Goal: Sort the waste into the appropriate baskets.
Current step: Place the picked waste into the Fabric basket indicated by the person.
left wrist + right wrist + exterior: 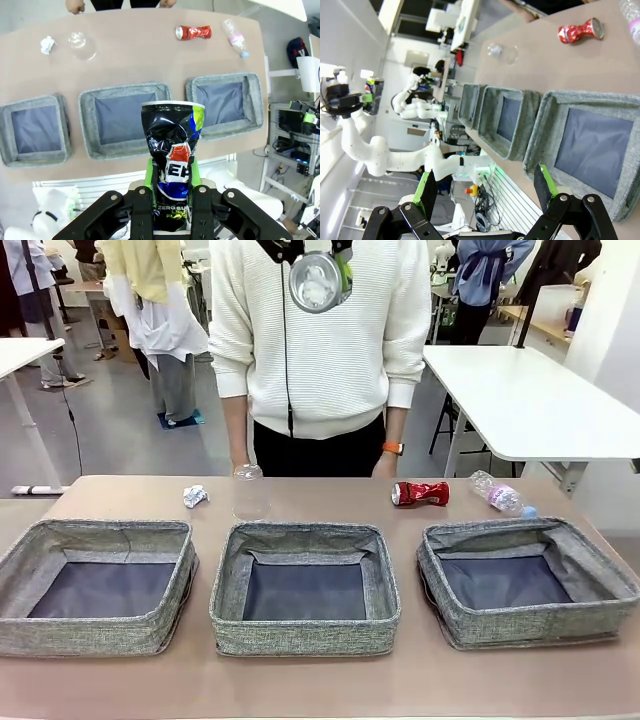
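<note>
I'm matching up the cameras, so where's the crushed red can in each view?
Front view: crushed red can, far side, right of centre.
Left wrist view: the can, top, right of centre.
Right wrist view: the can, upper right.
Shared landmark: right basket, the can just beyond it.

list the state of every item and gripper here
left gripper, shut on dark blue-silver can
dark blue-silver can, crushed, held aloft
right gripper, open, empty
left basket, empty
middle basket, empty
right basket, empty
red can, crushed, on its side
plastic bottle, on its side
plastic cup, standing
paper ball, crumpled
</note>
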Available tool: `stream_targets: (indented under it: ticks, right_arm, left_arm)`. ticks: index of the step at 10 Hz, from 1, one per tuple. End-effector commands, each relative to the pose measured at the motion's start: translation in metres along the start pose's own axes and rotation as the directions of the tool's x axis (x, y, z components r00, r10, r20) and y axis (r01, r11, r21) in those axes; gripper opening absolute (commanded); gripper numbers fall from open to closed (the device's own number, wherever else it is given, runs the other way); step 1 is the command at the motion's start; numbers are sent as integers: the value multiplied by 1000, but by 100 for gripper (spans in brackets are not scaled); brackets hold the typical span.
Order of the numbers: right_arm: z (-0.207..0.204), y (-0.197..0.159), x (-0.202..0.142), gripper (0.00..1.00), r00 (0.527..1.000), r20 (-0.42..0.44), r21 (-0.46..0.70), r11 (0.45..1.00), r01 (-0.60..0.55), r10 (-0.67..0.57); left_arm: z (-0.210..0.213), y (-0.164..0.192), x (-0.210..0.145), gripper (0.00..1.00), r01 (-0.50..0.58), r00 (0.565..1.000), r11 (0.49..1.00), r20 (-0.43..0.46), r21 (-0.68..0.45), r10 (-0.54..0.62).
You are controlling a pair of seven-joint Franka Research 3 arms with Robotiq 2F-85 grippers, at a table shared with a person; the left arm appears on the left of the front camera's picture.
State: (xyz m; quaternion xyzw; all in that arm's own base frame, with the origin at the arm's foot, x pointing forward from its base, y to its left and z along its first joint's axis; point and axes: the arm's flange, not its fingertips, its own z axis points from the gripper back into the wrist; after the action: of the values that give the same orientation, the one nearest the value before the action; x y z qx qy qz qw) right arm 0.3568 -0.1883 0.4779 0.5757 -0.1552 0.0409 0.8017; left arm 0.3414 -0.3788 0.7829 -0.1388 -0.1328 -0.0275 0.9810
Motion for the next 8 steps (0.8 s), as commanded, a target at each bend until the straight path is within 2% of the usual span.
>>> stream_targets:
  ticks: [1, 8]
  right_arm:
    - [-1, 0, 0, 100, 1000, -1, 9, 1000, -27, 27]
    - [-1, 0, 0, 100, 1000, -1, 9, 1000, -27, 27]
  left_arm:
    - [0, 4, -3, 29, -5, 1000, 1000, 6, -5, 5]
    - [0, 4, -3, 29, -5, 1000, 1000, 6, -5, 5]
